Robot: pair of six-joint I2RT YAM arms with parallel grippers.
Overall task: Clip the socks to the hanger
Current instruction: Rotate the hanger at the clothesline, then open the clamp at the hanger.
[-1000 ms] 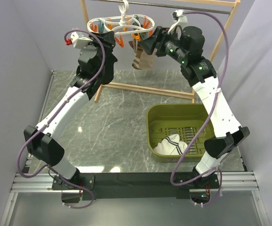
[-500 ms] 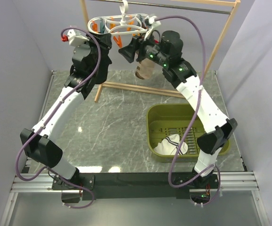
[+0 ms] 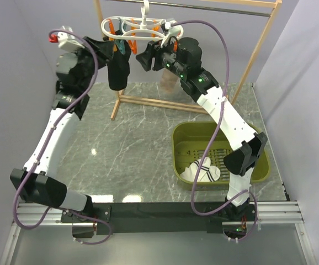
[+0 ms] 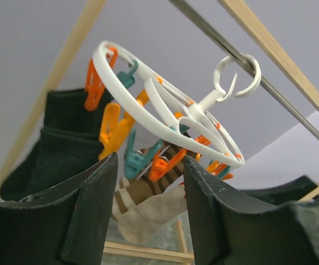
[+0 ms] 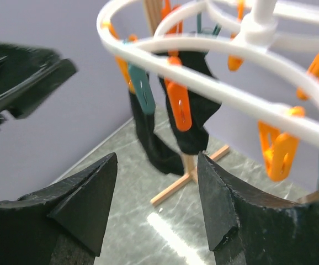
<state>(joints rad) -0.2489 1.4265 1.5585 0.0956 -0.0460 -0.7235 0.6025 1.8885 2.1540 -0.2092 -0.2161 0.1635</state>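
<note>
At twelve o'clock we see the hanger (image 3: 127, 23) on the rack rail (image 3: 214, 8), with the left claw (image 3: 109, 46) at its eight and the right claw (image 3: 143, 59) at its five. At four o'clock on the bench (image 3: 137, 143), the socks (image 3: 200, 171) lie in a green basket (image 3: 177, 149).

I hold both arms raised high, reaching toward the table's far edge. My left gripper (image 3: 109, 47) points right with its jaws parted. My right gripper (image 3: 141, 59) points left toward it, jaws parted too. The two are near but apart.
</note>
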